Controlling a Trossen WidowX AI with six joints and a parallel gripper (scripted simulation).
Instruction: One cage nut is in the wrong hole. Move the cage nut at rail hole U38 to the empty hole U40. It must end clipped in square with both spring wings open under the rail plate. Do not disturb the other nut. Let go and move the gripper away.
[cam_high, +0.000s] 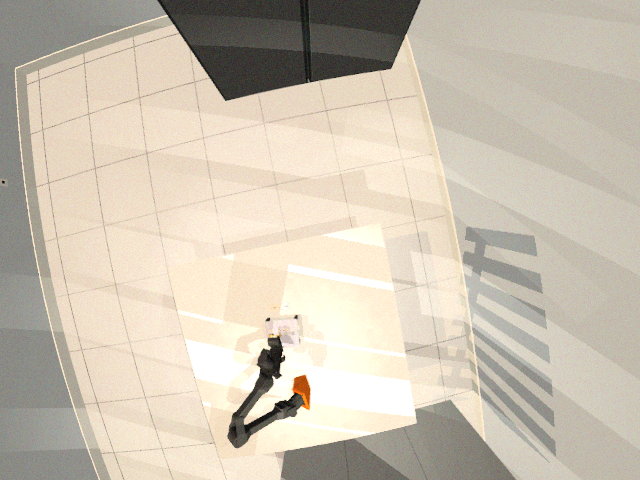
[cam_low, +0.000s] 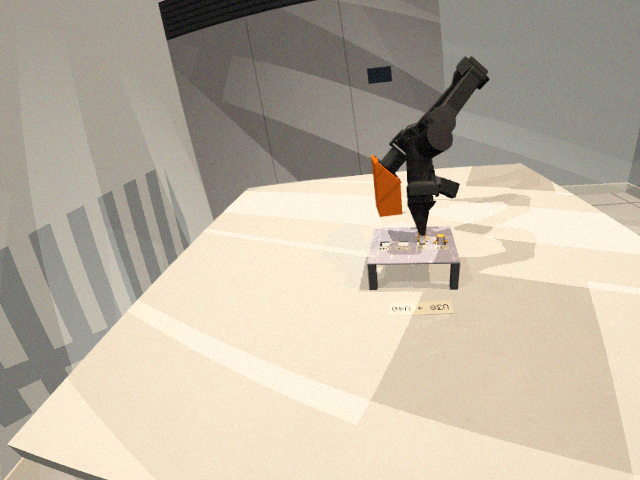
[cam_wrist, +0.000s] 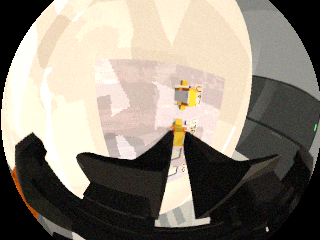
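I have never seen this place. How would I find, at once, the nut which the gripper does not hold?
On the pale table stands a small raised plate on dark legs. Two yellow-and-grey nuts sit in a row there. Yours is the one at the row's end; the gripper is shut on its neighbour.
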